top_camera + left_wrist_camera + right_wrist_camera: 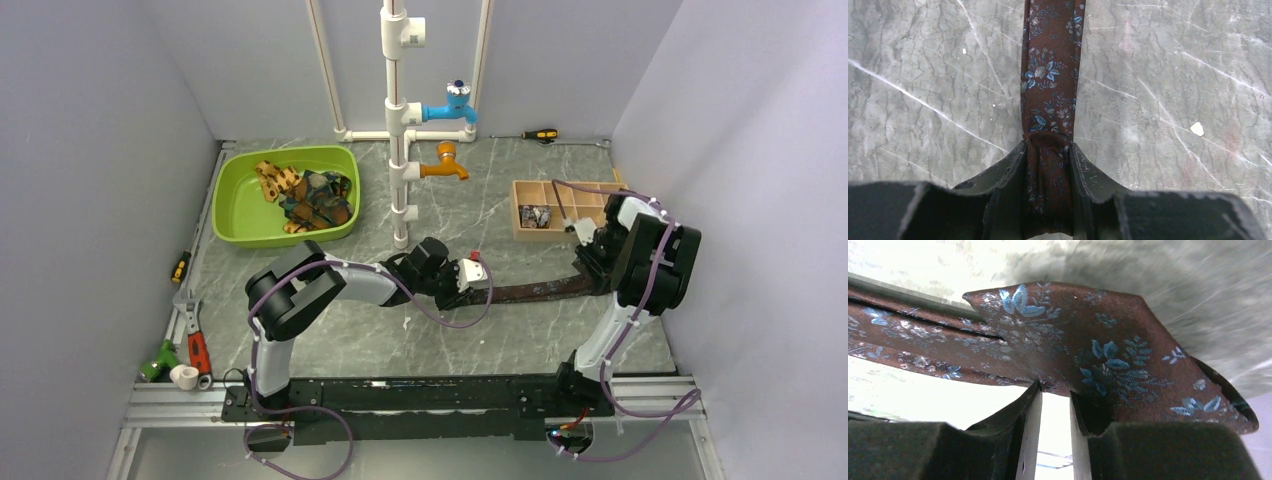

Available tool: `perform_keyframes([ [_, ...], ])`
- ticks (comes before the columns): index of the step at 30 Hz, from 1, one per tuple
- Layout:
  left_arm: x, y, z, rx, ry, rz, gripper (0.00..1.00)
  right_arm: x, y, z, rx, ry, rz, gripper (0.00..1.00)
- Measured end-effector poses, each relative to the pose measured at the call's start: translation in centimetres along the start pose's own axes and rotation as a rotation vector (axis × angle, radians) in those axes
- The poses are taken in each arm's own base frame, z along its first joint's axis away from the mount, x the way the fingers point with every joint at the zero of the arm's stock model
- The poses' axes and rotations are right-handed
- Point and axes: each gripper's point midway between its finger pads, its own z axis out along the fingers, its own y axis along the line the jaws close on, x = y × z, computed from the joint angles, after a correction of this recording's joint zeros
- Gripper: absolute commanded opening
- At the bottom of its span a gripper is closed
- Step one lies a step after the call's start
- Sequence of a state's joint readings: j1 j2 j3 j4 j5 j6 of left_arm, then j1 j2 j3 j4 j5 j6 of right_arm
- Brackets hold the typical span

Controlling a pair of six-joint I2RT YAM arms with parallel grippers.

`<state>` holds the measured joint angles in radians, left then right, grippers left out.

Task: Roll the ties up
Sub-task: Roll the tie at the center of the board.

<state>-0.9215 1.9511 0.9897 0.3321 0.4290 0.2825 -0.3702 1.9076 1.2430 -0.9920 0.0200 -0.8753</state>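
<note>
Step in hand: starting the roll on the dark brown tie (535, 290), blue floral print, which lies stretched along the table (500, 345) between the two arms. The left gripper (468, 285) is pressed together on the narrow end. Its wrist view shows a small first fold bunched right at its fingertips (1010, 167). The right gripper (588, 262) is nearly closed and appears to nip the edge of the wide end at its tips, with that end lifted off the surface. Other ties (315, 198) sit piled in the green basin (232, 170), well apart. A wooden box (530, 186) is near the right arm.

To do it well, the right side should likely hold light tension so the strip runs straight and flat with no twist. The left should turn the pinched end over itself, tight, edges lined up, working toward the wide end. Too much pull would probably slip the fabric from the right tips, since that bite looks shallow. Slack would likely give a loose, coning roll.
</note>
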Motion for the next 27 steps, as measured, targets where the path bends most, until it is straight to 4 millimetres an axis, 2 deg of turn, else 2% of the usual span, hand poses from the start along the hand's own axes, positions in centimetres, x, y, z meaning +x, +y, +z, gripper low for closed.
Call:
perform_keyframes([
  [2, 0.0, 0.0, 0.0, 0.000, 0.000, 0.000, 0.23, -0.8, -0.7, -0.2, 0.022, -0.019, -0.028, 0.29],
  [4, 0.0, 0.0, 0.0, 0.000, 0.001, 0.000, 0.23, -1.0, -1.1, -0.2, 0.032, -0.028, -0.051, 0.35],
  [7, 0.0, 0.0, 0.0, 0.001, 0.002, 0.000, 0.23, -0.7, -1.6, -0.2, 0.040, -0.036, -0.067, 0.45],
  [10, 0.0, 0.0, 0.0, 0.000, 0.002, 0.000, 0.23, 0.0, -2.5, -0.4, 0.049, -0.047, -0.046, 0.50],
  [13, 0.1, 0.2, -0.2, -0.003, 0.006, -0.003, 0.23, 1.4, -5.2, -1.5, 0.106, -0.054, 0.021, 0.51],
  [17, 0.3, 0.7, -0.5, -0.010, 0.014, -0.006, 0.23, 2.5, -9.3, -4.5, 0.203, -0.108, 0.148, 0.53],
  [19, 0.4, 0.8, -0.6, -0.012, 0.017, -0.006, 0.23, 2.7, -10.4, -5.8, 0.229, -0.135, 0.193, 0.56],
  [22, 0.5, 0.9, -0.8, -0.016, 0.019, -0.003, 0.24, 1.9, -9.4, -6.9, 0.189, -0.181, 0.212, 0.61],
  [24, 0.6, 1.0, -0.9, -0.017, 0.021, 0.001, 0.25, 0.5, -7.5, -7.8, 0.130, -0.228, 0.206, 0.64],
  [27, 0.7, 1.1, -1.1, -0.019, 0.022, 0.012, 0.26, -3.2, -3.2, -9.9, 0.020, -0.337, 0.184, 0.66],
])
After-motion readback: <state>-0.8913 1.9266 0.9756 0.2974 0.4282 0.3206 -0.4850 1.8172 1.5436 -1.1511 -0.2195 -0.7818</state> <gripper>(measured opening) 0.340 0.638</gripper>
